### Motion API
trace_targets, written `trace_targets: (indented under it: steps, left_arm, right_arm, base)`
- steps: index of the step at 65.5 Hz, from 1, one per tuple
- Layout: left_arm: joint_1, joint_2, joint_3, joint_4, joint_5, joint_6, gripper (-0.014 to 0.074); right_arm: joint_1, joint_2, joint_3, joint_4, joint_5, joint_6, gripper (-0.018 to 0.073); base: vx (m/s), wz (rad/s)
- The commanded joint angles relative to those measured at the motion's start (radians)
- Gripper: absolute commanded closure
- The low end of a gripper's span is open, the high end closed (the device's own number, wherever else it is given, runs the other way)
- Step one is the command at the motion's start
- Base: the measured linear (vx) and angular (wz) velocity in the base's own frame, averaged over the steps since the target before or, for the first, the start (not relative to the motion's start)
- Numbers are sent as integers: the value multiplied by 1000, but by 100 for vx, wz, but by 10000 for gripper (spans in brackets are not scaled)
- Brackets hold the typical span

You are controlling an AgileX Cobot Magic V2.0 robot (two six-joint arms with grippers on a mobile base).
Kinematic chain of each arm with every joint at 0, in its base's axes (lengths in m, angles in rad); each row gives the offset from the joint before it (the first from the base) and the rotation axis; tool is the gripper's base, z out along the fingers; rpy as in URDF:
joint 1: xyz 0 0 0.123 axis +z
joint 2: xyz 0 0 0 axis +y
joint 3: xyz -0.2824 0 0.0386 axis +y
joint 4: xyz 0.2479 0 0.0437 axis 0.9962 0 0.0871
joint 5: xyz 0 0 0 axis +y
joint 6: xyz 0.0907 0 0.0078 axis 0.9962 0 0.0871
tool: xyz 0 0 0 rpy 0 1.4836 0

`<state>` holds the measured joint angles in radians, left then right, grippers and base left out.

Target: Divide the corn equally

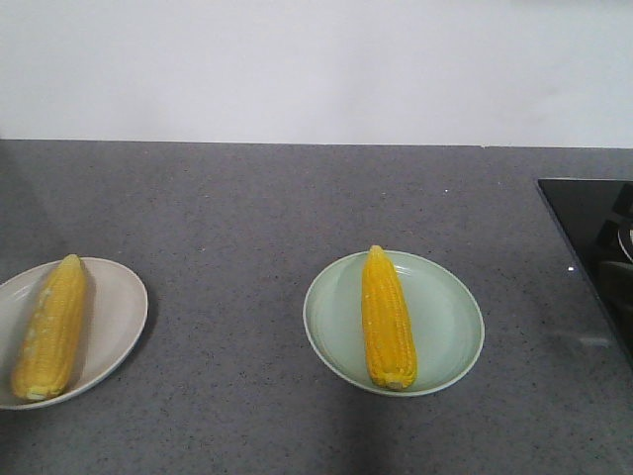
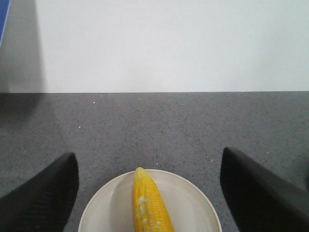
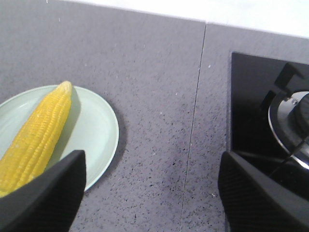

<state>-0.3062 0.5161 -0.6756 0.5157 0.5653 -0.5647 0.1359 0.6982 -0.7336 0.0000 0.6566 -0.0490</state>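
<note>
- The left gripper [image 2: 149, 193] has its jaws spread wide, one dark finger [image 2: 41, 198] at each lower corner of its wrist view, with nothing between them; it hangs just short of the cream plate [image 2: 193, 203].
- The right gripper [image 3: 152, 193] is likewise spread wide and holds nothing; its fingers [image 3: 260, 198] frame bare grey countertop [image 3: 159, 96] between the green plate [image 3: 96, 125] and the stove.
- Neither gripper shows in the front view; only the wrist views show them.
- The front view alone shows both plates at once: the cream plate [image 1: 114, 317] at the left edge, partly cut off, and the pale green plate [image 1: 445, 317] near the middle, well apart on the countertop [image 1: 247, 218].
- Two corn cobs in all, one per plate. The left cob [image 1: 49, 327] lies lengthwise on the cream plate, tip pointing away and leaning slightly right; the right cob [image 1: 388, 317] lies along the middle of the green plate, tip pointing away.
- The left wrist view shows only the tip half of its cob [image 2: 149, 205], with pale patches on some kernels.
- The right wrist view shows its cob [image 3: 36, 135] lying diagonally, the thick end hidden behind the left finger.
- The black glass cooktop [image 1: 593, 237] is a dark corner in the front view; the right wrist view adds a burner [image 3: 294, 121] with a black grate, and a thin seam [image 3: 195, 111] running through the countertop.
</note>
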Motion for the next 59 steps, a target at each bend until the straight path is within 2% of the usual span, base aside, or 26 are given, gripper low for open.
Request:
trace_targets:
  steps: [1,10,17,28,35,43,59]
  left_arm:
    - [0,-48,12,25,-82,-13,28]
    - [0,-88,21,31,-75,-3,56]
    - [0,-95,21,31,-76,-3,123]
    - [0,-95,21,31,-75,-3,302]
    - [0,-95,21,31,-66,-3,446]
    - [0,-95,21,31,-39,-3,603]
    - [0,-95,21,30,-21,-2,604]
  right_arm:
    - [-5,-77,46,-24,-150,10,36]
    - [-5,-157,93,-25,-205,10,102]
    - [-5,-188,95,-36,-209,10,207]
    - [-5,-200,95,-41,-208,7,425]
    - [-5,-200,95,-41,-208,7,569]
    - [-5,-200,95,-41,-208,7,570]
    - [-5,-200,95,-40,-201,7,570]
  base:
    - [0,0]
    - [0,0]
    - [0,0]
    - [0,0]
    - [0,0]
    - [0,0]
    - [0,0]
